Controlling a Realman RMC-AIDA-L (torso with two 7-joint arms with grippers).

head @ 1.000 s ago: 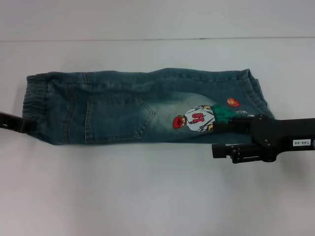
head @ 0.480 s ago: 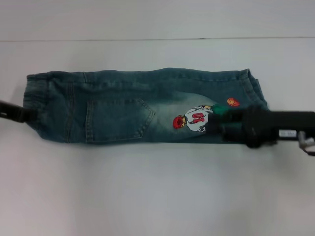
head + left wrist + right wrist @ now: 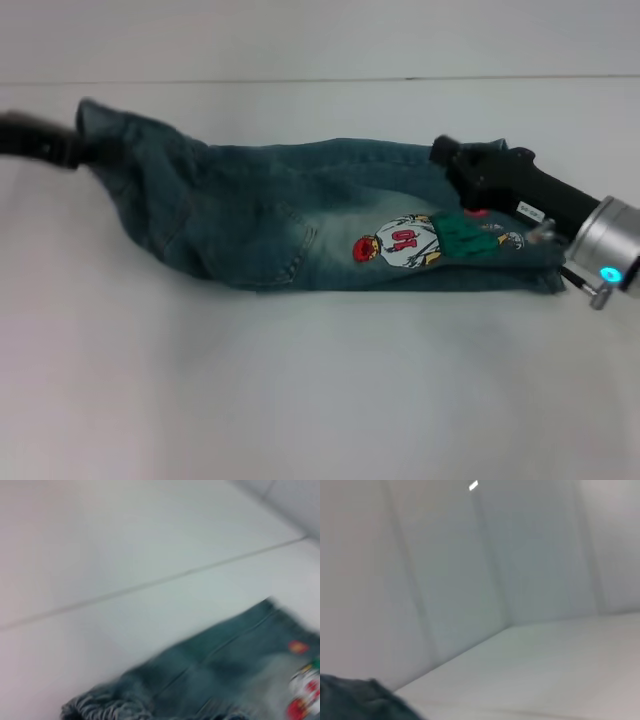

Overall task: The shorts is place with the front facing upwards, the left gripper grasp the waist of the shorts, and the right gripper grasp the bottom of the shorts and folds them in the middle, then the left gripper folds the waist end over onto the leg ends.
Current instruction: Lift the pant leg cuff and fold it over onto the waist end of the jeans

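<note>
The blue denim shorts lie folded lengthwise across the table, with the embroidered basketball player facing up. My left gripper is at the far left, shut on the waist, which is raised off the table and pulled toward the back. The gathered waist also shows in the left wrist view. My right gripper hovers over the far edge of the shorts near the leg ends, which rest flat on the table. A dark corner of denim shows in the right wrist view.
The shorts rest on a white table. A thin seam runs across the back of it. The right arm's silver wrist with a blue light hangs over the leg ends at the right edge.
The left gripper has lifted the waist and carried it back and to the right, bunching the denim. The right arm has swung from beside the near edge to above the far edge.
</note>
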